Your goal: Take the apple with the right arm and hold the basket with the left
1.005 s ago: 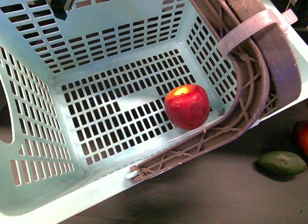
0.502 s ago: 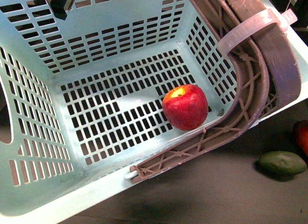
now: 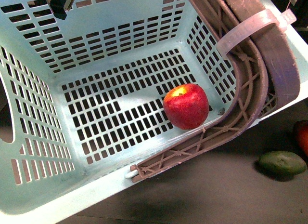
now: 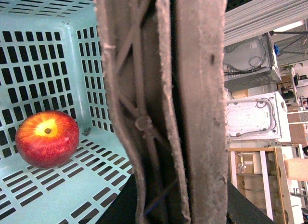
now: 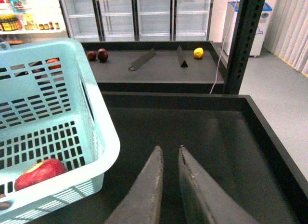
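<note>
The red apple with a yellow patch at its stem lies on the slotted floor of the turquoise basket, near the basket's right wall and below the grey-brown handles bound by a white zip tie. The apple also shows in the left wrist view and over the basket's rim in the right wrist view. My left gripper is shut on the basket's handles, which fill its view; its jaws are hidden. My right gripper is shut and empty, outside the basket over the dark table.
A green oval fruit and a darker red fruit lie on the dark table right of the basket. The table has a raised rim. A black post stands beyond it, with small fruits on a far table.
The apple rolled slightly left and then back right on the basket floor. The basket stayed in place. The fruits outside have not moved.
</note>
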### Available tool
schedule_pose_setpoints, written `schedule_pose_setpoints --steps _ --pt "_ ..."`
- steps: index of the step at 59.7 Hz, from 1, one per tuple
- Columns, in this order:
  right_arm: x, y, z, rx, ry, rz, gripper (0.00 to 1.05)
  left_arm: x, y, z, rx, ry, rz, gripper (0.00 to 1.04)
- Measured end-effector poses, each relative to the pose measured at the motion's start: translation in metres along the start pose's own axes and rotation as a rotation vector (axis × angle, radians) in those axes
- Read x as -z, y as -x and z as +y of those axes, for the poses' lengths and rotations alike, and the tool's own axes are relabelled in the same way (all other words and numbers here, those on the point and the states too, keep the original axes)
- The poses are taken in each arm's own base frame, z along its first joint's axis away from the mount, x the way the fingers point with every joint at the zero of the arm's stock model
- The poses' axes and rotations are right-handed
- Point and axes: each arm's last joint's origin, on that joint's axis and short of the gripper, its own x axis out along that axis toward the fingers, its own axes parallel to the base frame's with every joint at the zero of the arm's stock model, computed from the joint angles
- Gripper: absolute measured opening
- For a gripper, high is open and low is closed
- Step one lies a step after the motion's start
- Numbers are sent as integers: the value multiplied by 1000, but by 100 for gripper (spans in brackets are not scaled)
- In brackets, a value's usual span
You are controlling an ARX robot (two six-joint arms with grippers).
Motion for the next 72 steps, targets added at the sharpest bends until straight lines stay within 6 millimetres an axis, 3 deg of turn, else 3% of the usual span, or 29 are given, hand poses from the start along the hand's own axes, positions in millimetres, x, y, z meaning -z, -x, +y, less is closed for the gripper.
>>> schedule_pose_setpoints --steps 17,20,25,32,45,57,63,72 --pt "0 0 0 0 0 0 89 0 0 0 0 0 0 17" --pt "0 0 0 0 0 0 97 0 -1 1 45 30 -79 17" --pt "0 0 0 0 0 0 96 -5 0 1 149 102 -218 17" --pt "0 0 0 0 0 0 96 -21 4 4 164 177 -334 17" --pt "0 0 0 0 0 -1 96 -58 15 38 81 402 -495 17" --pt "0 0 0 0 0 -1 96 -89 12 96 -120 497 -647 17" --pt "0 0 0 0 0 -1 96 -101 2 133 -228 540 -687 17" --pt "0 0 0 0 0 -1 96 -117 -14 168 -313 600 -709 17"
